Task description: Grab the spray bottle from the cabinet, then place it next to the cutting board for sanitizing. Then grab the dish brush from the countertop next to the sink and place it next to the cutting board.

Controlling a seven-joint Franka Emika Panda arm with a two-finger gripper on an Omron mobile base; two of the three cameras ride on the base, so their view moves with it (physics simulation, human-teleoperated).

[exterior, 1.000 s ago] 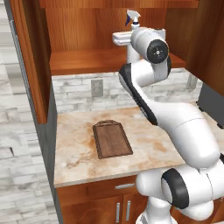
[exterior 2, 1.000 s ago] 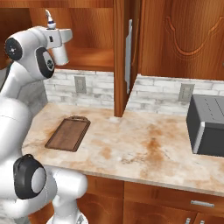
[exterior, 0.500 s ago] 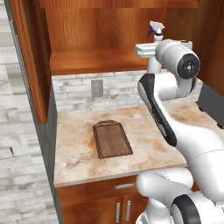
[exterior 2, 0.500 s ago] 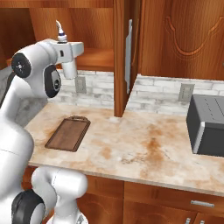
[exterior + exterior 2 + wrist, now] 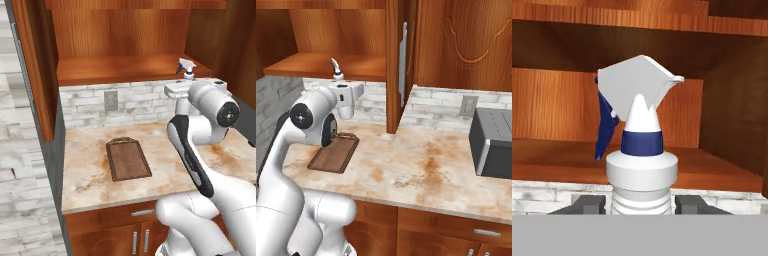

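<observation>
A: status on the bottle (image 5: 641,150)?
B: gripper (image 5: 641,205) is clenched on it; one finger (image 5: 587,204) each side of the ribbed neck, sprayer head upright above; held low on the neck so the trigger stays clear, I'd say.
A: where is it?
B: in the air, out in front of the cabinet (image 5: 125,67) shelf, above the counter (image 5: 421,170); board (image 5: 127,159) lies flat well to the side of it, nearer the open door.
A: arm pose?
B: elbow bent low; forearm rising; hand about level, fingers pointing at the cabinet; bottle top pokes up above the wrist.
A: next?
B: probably swing over, lower, set it beside the board; brush step not yet begun.
</observation>
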